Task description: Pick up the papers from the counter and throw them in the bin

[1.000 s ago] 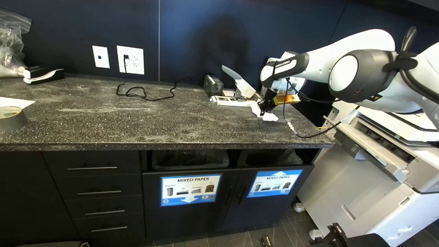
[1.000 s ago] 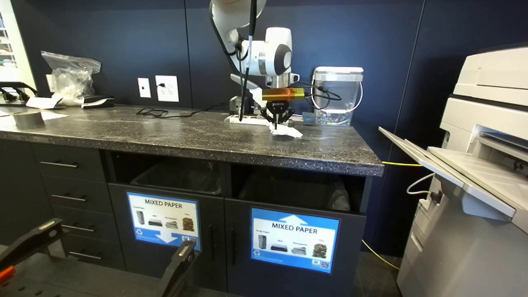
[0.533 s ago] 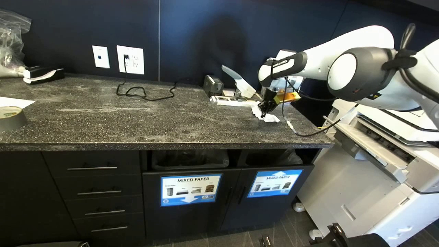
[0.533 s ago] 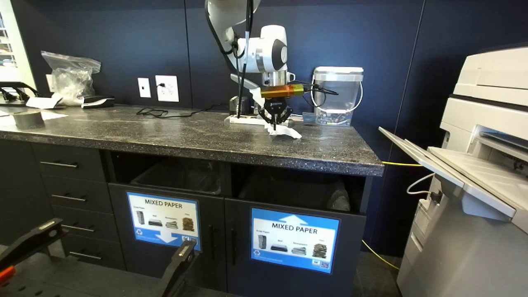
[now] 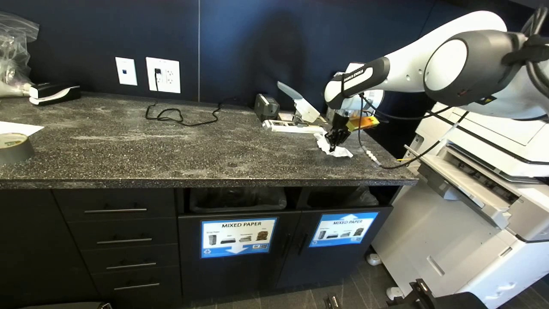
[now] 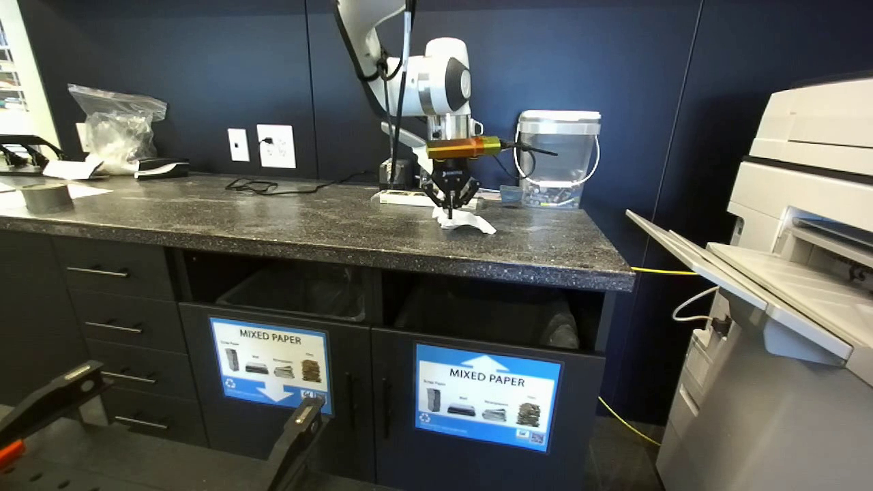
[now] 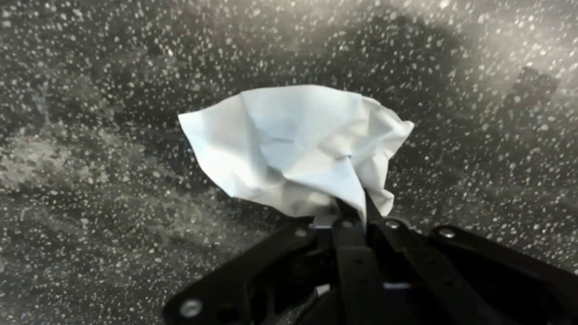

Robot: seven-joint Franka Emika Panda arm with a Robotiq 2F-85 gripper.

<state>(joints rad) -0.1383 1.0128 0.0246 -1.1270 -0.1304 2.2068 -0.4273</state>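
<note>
One crumpled white paper (image 7: pixel 293 131) is pinched at its edge by my gripper (image 7: pixel 360 205), whose fingers are shut with a fold between them. The rest of the sheet fans out over the dark speckled counter (image 6: pixel 327 221). Both exterior views show this paper (image 6: pixel 474 221) low at the counter's right part, under the gripper (image 5: pixel 332 148); whether any of it touches the stone I cannot tell. Below the counter is the bin front (image 6: pixel 581 402) with the mostly blue label, an open slot above it.
Beside it stands a twin front (image 6: pixel 198 354) with a whiter label. Behind the gripper are a clear lidded bucket (image 6: pixel 556 153) and a white hinged device (image 5: pixel 294 125). A black cable (image 5: pixel 184 123), tape roll (image 5: pixel 17 150) and flat white sheet (image 5: pixel 19 128) lie leftward. A printer (image 6: pixel 791 225) stands at right.
The gripper and paper have moved together a short way, toward the counter's front edge and slightly leftward. The arm's upper links have shifted too; the grip stays shut.
</note>
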